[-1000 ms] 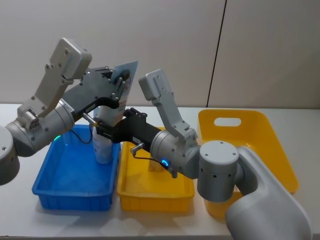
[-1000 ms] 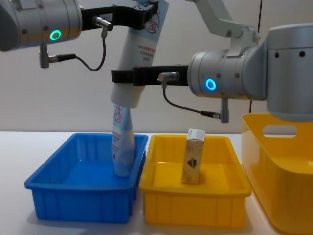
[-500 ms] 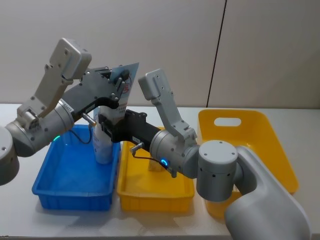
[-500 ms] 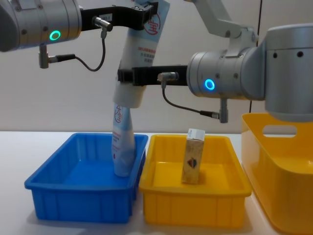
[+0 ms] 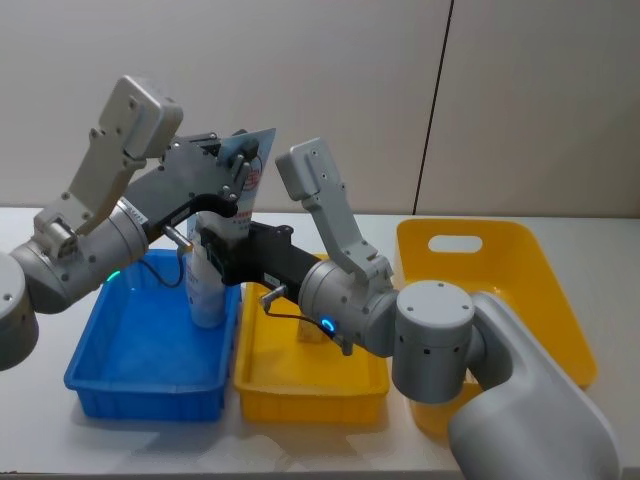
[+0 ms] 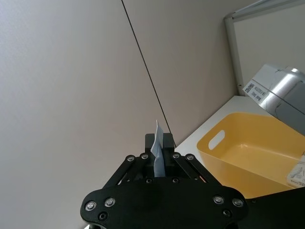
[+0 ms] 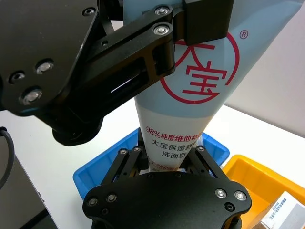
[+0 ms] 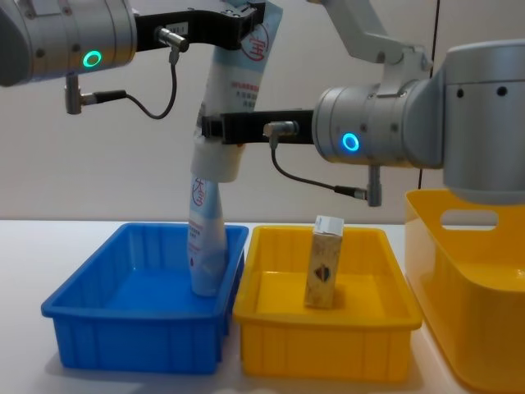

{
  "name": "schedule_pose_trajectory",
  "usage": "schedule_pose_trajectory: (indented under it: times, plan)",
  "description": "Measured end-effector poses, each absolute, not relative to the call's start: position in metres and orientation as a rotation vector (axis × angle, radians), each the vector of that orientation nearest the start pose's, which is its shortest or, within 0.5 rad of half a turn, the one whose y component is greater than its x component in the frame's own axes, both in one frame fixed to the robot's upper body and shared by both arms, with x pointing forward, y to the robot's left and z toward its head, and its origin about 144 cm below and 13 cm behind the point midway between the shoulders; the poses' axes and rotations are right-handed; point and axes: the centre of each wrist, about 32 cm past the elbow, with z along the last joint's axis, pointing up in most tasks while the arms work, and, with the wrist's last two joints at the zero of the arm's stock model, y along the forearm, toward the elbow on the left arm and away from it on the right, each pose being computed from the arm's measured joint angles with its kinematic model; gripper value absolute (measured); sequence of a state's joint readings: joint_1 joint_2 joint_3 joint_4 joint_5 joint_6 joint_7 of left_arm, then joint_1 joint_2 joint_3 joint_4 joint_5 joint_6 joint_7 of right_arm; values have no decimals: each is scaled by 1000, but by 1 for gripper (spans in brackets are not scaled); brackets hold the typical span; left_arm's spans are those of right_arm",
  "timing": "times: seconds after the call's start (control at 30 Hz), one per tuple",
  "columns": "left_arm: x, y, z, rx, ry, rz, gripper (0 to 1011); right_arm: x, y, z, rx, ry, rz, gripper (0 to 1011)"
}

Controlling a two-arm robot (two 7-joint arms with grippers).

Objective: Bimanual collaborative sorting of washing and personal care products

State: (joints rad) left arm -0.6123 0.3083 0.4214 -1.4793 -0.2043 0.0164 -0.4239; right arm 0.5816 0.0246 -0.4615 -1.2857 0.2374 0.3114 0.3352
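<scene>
You have one tube (image 8: 205,246) standing in the blue bin (image 8: 139,324) at 9 o'clock and the carton (image 8: 323,263) in the yellow bin (image 8: 324,328). Both end effectors, left (image 8: 250,18) and right (image 8: 215,130), clamp a second tube (image 8: 238,82) above the blue bin; lowering it remains.

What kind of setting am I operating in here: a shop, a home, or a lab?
Most likely a lab or test cell, not a home or shop: a bare white table against plain wall panels, with a blue bin and yellow bins set out for sorting.
</scene>
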Motion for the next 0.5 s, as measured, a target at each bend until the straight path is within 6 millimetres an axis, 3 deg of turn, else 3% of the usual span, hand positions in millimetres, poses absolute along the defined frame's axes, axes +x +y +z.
schedule_pose_trajectory:
  times: [0.43,0.5]
  plan:
    - [578,200,1323,-16,-469,796,85,581,-97,1265,-86,29,-798,249]
    - [578,200,1323,-16,-469,796,123,581,-97,1265,-86,29,-798,249]
